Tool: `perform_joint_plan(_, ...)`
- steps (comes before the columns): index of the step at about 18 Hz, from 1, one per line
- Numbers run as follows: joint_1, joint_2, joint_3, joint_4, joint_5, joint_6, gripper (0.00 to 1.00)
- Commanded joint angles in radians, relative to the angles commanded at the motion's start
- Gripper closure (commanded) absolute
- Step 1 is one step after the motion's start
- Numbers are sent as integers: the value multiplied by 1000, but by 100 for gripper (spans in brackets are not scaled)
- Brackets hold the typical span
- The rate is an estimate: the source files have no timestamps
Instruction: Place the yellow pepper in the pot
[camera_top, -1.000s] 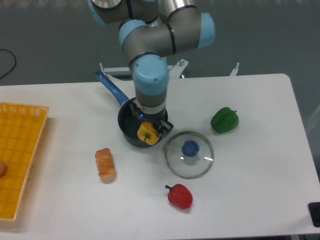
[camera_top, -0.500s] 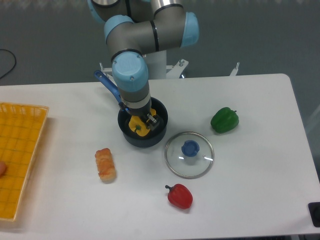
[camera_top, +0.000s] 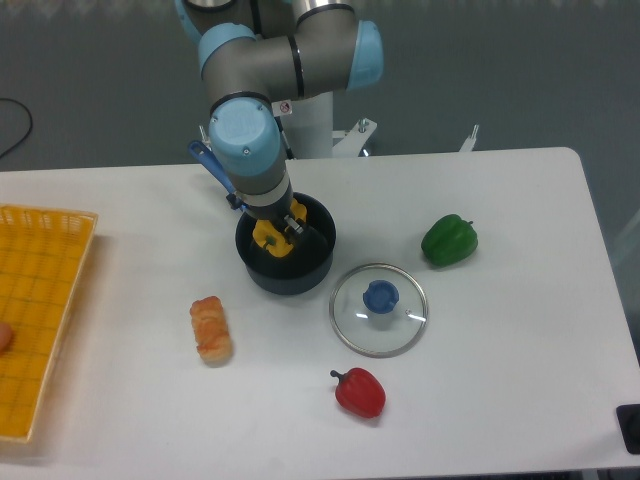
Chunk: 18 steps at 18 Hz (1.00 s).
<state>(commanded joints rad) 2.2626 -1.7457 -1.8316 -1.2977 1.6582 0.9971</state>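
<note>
The yellow pepper (camera_top: 272, 240) shows inside the rim of the pot (camera_top: 305, 272), a dark round saucepan whose blue handle (camera_top: 213, 167) points to the back left. My gripper (camera_top: 277, 234) hangs straight down over the pot's left half with its fingers on either side of the pepper, shut on it. The wrist above hides most of the pepper and the pot's back rim, so I cannot tell whether the pepper touches the pot's bottom.
A glass lid (camera_top: 379, 309) with a blue knob lies right of the pot. A green pepper (camera_top: 449, 240) sits further right, a red pepper (camera_top: 359, 392) near the front, a bread roll (camera_top: 210, 328) to the pot's front left. A yellow basket (camera_top: 35, 315) occupies the left edge.
My gripper has carried the yellow pepper from the pot's front right rim leftward and back, over the pot's inside. The other objects have stayed put.
</note>
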Motion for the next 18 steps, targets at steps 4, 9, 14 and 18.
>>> perform_joint_plan(4,-2,0,-9,3,0,3,40)
perform_joint_plan(9,-12,-21,-48,75,14,2,40)
perform_joint_plan(14,-31,-31,-52,81,20,-2,40)
perform_joint_plan(18,-34,-35,-51,81,21,-3,39)
